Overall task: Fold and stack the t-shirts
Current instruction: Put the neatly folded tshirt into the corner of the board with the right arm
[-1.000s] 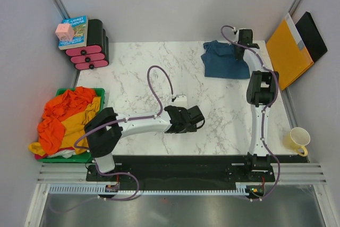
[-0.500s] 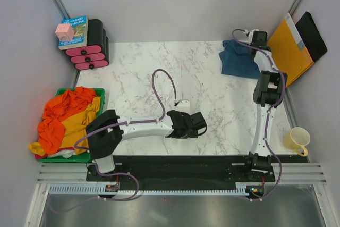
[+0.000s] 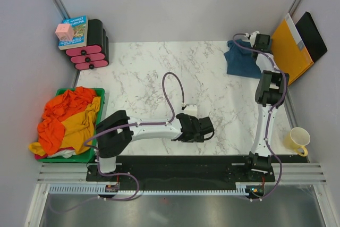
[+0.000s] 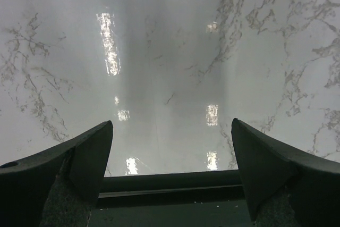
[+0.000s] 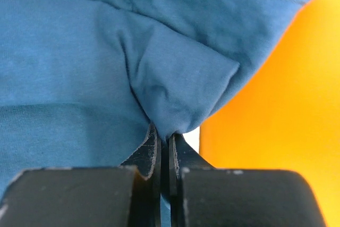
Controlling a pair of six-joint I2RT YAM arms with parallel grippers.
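Note:
A dark teal-blue t-shirt (image 3: 241, 62) lies bunched at the table's far right corner. My right gripper (image 3: 258, 44) is shut on a fold of it; in the right wrist view the blue cloth (image 5: 106, 78) is pinched between the closed fingers (image 5: 166, 142). Bright orange and mustard yellow t-shirts (image 3: 66, 118) are heaped in a green bin (image 3: 101, 95) at the left. My left gripper (image 3: 208, 128) is open and empty, low over the marble near the front edge; its wrist view shows only bare marble between the spread fingers (image 4: 171, 131).
An orange folder (image 3: 288, 51) and a black board (image 3: 313, 35) lean at the far right, the folder also orange behind the cloth (image 5: 276, 104). A yellow mug (image 3: 298, 139) stands at front right. A black and pink drawer stack (image 3: 93, 46) with a book and pink cube stands at back left.
My right gripper has dragged the blue shirt rightward into the far right corner, bunching it. My left arm has moved right and nearer the front edge.

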